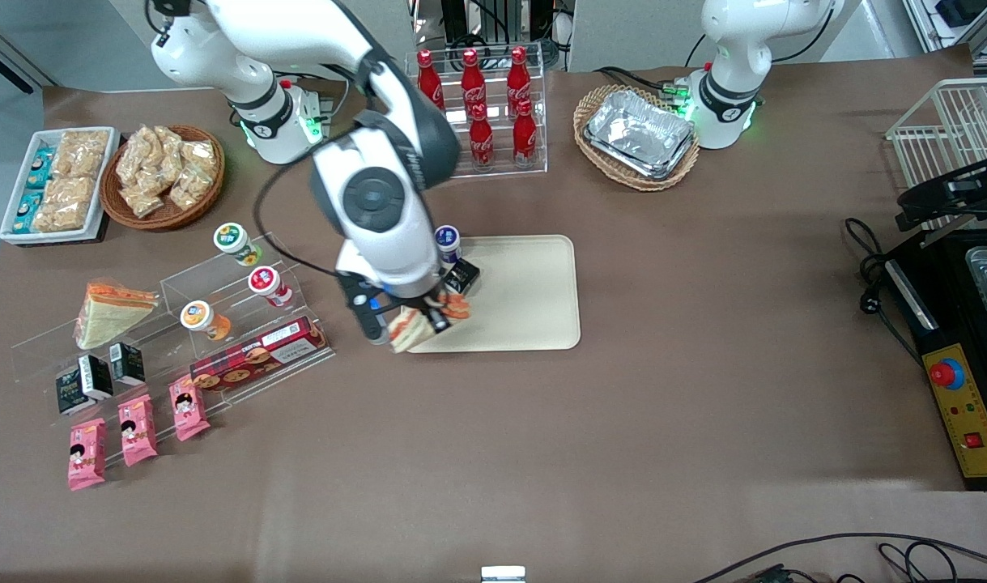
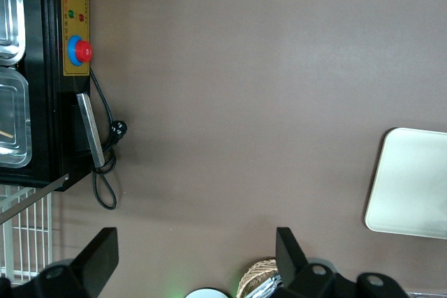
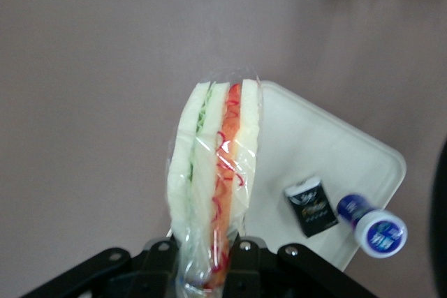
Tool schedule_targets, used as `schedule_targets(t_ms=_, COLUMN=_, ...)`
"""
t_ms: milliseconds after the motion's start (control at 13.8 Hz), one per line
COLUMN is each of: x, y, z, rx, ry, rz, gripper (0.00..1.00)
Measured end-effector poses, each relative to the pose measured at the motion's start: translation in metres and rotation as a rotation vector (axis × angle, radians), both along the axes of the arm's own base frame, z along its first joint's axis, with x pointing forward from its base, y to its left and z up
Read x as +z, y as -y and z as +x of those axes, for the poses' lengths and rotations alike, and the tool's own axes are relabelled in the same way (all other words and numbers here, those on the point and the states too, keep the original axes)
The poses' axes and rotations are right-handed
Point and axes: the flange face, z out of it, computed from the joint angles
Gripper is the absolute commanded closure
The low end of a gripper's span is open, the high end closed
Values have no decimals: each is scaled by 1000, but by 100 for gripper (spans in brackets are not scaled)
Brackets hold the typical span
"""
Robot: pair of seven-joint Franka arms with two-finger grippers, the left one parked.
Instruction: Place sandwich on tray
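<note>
My right gripper (image 1: 423, 317) is shut on the clear-wrapped sandwich (image 1: 416, 322), a wedge of pale bread with red-orange filling. It holds the wedge in the air over the tray's corner nearest the front camera, at the working arm's end. In the right wrist view the sandwich (image 3: 215, 172) hangs between my fingers (image 3: 246, 262), half over the cream-beige tray (image 3: 300, 151) and half over the brown table. The tray (image 1: 525, 300) lies flat at the table's middle. It also shows in the left wrist view (image 2: 412, 183).
A small black carton (image 1: 461, 278) and a blue-lidded cup (image 1: 447, 241) stand on the tray beside my gripper. A second sandwich wedge (image 1: 108, 312) and snack packs sit on clear racks (image 1: 218, 324) toward the working arm's end. Cola bottles (image 1: 481, 109) and a foil-tray basket (image 1: 637, 136) stand farther back.
</note>
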Motion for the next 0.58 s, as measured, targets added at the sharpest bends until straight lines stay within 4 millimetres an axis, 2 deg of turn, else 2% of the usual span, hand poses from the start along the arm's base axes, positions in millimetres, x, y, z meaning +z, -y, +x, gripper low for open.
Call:
schedule_targets(t_ms=289, x=-56, y=-57, z=-29, rx=-83, ry=-6, rz=-1, gripper=100)
schedule_targets(t_ms=579, x=-113, y=-84, z=-47, rx=-121, ry=22, rz=-14, gripper=100)
